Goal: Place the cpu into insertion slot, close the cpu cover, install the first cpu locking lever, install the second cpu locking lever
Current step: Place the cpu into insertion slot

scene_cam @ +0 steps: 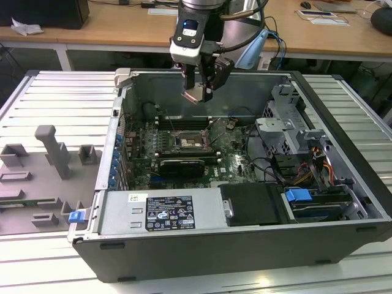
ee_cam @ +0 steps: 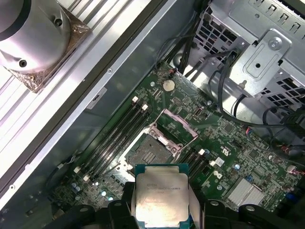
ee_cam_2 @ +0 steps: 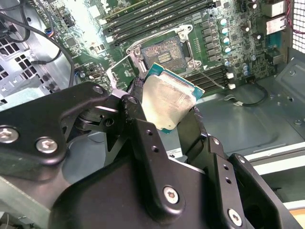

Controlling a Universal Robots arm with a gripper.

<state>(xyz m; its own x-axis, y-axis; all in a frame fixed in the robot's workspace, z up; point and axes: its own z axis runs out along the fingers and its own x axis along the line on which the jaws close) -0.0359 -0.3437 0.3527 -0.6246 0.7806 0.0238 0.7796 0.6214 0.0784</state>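
First wrist view: I see the cpu (ee_cam: 161, 193) hanging over the insertion slot (ee_cam: 148, 151), well apart
gripper (scene_cam: 198, 93): clamped on the cpu's opposite edges
cpu cover (ee_cam: 178, 125): looks swung open
Handling: I judge it light, stiff and fragile underneath, so the edges are the safe hold

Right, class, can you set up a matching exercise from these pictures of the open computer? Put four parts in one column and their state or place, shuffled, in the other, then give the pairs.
Parts:
1. cpu
2. insertion slot
3. cpu cover
4. memory slots

States or places:
A. swung open, tilted up from the board
B. held in the gripper, above the board
C. long and black, in a row beside the insertion slot
D. empty, its dark centre uncovered

Pairs: 1-B, 2-D, 3-A, 4-C
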